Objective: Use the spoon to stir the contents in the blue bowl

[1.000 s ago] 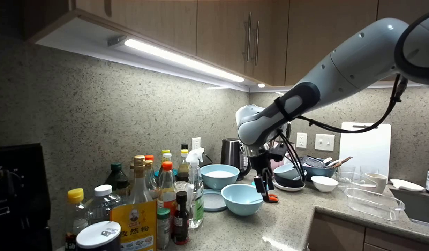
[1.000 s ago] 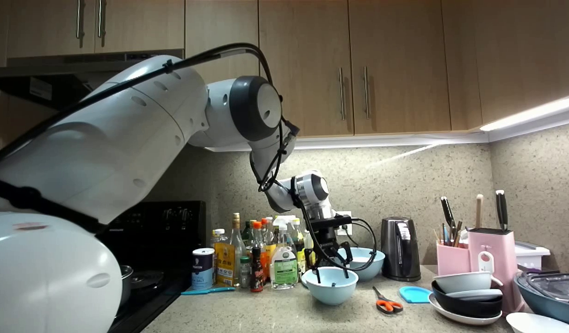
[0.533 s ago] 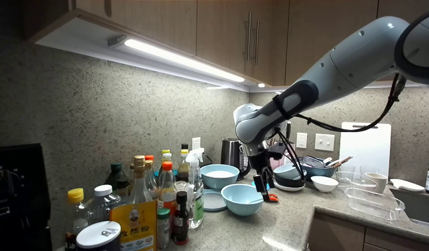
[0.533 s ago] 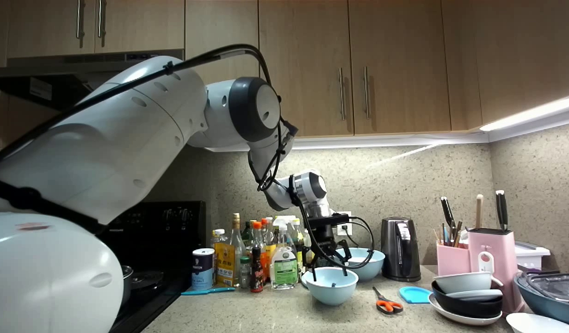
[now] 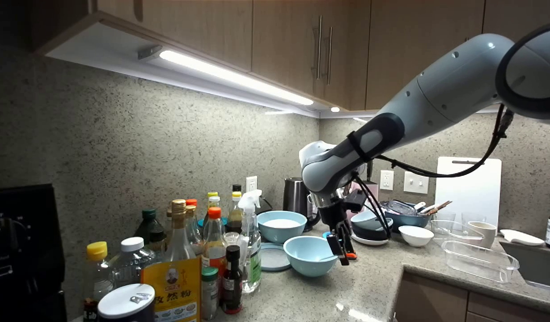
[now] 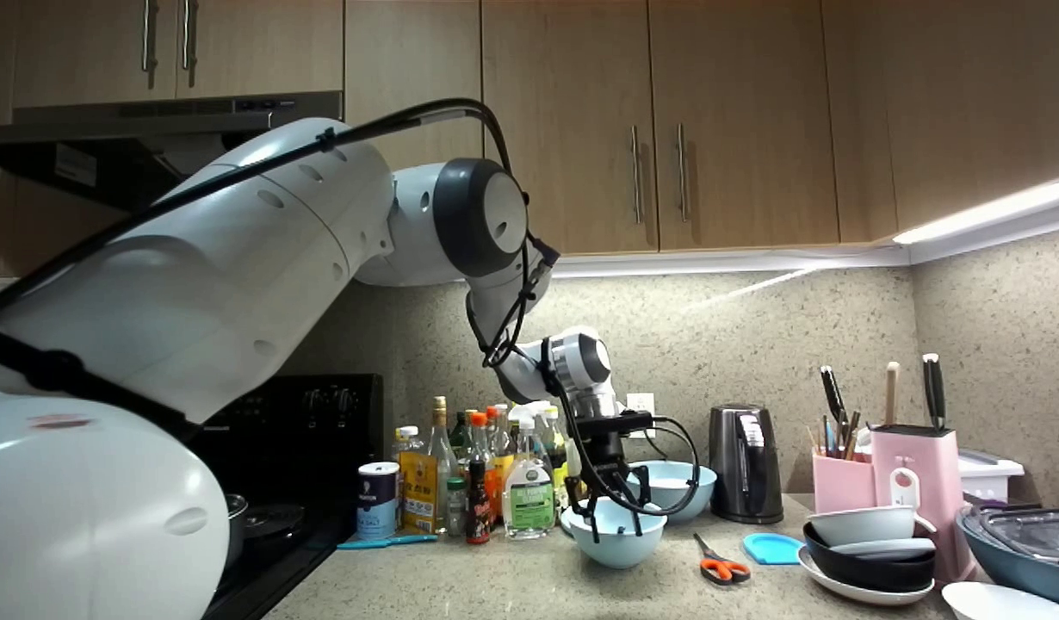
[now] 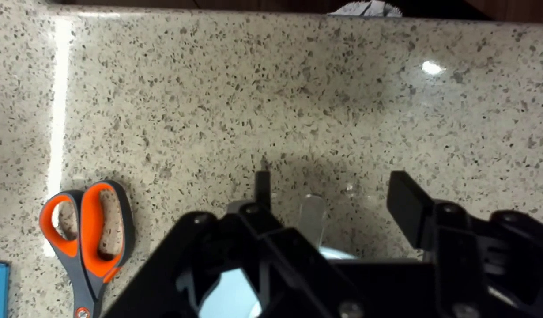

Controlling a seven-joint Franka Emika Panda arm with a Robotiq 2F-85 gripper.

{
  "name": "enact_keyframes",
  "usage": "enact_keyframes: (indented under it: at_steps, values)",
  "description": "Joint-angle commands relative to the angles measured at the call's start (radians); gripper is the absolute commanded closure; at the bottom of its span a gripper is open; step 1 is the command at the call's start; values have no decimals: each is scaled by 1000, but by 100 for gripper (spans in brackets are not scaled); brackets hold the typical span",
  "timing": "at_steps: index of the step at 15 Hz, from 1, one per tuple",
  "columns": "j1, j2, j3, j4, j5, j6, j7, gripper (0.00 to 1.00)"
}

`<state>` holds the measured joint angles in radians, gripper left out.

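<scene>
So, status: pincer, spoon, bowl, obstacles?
Pincer open. Spoon not gripped, handle over the rim of the blue bowl. Scissors lie off to one side, likely not in the way.

Wrist: blue bowl [image 7: 231, 292] mostly hid | scissors [image 7: 90, 242] cropped btm | spoon [image 7: 313, 216] (prob.) part-hid

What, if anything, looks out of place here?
Perhaps the orange-handled scissors, lying loose on the counter beside the blue bowl nearest the claw, while other utensils stand in pink holders. I see no spill.

2 lg. turq. bowls [image 5: 307, 268], 1 kettle [image 6: 740, 469], 1 spray btl. [image 6: 529, 504], 1 pr. scissors [image 7: 91, 243]
</scene>
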<state>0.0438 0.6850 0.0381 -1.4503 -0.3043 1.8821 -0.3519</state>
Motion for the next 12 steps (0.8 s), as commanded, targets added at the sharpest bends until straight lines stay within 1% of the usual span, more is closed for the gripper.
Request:
enact_keyframes:
  at_steps: [1, 3, 6, 7, 8, 9, 10, 12]
  values:
    - [-3, 8, -1, 15, -4, 0, -17, 61]
    - [-2, 7, -1, 13, -5, 3, -18, 72]
    - [-2, 2, -2, 7, -10, 17, -18, 93]
    - [-2, 1, -2, 8, -10, 19, -16, 97]
    - [-2, 0, -2, 6, -11, 23, -21, 100]
    - [-3, -1, -1, 5, -12, 27, -23, 99]
    - [-2, -2, -2, 4, -15, 30, -22, 96]
    - [4, -11, -5, -3, -20, 24, -13, 96]
